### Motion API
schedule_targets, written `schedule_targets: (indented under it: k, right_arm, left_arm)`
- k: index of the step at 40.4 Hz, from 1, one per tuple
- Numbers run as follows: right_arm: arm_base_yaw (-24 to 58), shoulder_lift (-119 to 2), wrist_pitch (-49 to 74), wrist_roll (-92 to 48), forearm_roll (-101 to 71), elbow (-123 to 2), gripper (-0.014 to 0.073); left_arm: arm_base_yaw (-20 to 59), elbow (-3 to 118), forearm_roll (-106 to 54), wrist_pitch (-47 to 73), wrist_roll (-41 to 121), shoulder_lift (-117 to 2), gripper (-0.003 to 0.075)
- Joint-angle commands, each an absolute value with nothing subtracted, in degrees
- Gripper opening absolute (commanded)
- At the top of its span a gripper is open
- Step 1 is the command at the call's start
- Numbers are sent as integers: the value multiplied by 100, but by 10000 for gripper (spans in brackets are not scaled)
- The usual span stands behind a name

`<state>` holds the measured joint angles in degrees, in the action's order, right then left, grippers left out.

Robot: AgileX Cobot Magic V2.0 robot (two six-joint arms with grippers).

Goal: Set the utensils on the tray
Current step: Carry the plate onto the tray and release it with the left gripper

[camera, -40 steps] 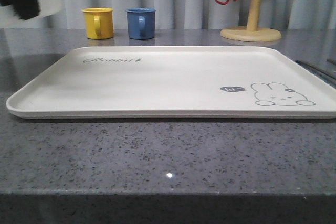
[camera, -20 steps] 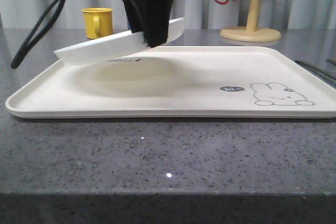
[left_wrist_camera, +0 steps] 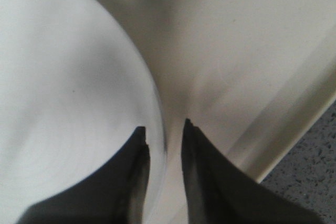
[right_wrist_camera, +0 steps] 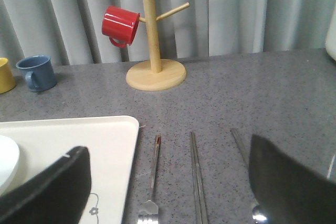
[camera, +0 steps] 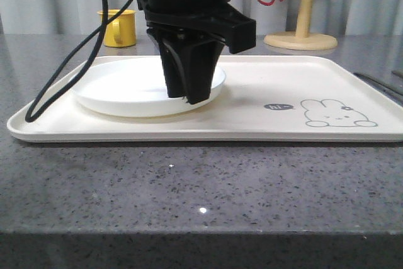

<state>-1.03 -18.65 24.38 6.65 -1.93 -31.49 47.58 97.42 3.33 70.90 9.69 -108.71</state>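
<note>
Speckled grey stone tabletop fills the near ground, bearing the large cream rectangular tray with its grey rabbit drawing at the near right. On the tray's left half rests the shallow round white plate, its right rim pinched between the closed-in fingers of the black left gripper. Right of the tray lie the silver four-tined fork, the pair of flat metal chopsticks and the metal spoon, with the right gripper spread wide above them. Farther back stand the yellow mug, the blue mug and the wooden mug tree with a red mug hung on it.
</note>
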Motion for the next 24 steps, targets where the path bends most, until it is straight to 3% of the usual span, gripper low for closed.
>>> schedule_targets:
  k: [1,5,13,16,24]
  right_arm:
    - [-128,-1951,2010,630,-189,-3342,633]
    - [-128,-1951,2010,630,-189,-3342,633]
    - [-128,-1951,2010,630,-189,-3342,633]
    - [-128,-1951,2010,630,-189,-3342,633]
    - [-128,-1951,2010,630,-189,-3342,633]
  left_arm:
    - [4715,10013,243,7223,909,-10587,321]
    - [4702,10244,229,7271,907,-10533,369]
    - [4576,10643,229,7271,907,-10184,349]
    - [4364,10643,229,7271,907,-10016,293]
    - [3379,10373,88,7271,694,-9391,36]
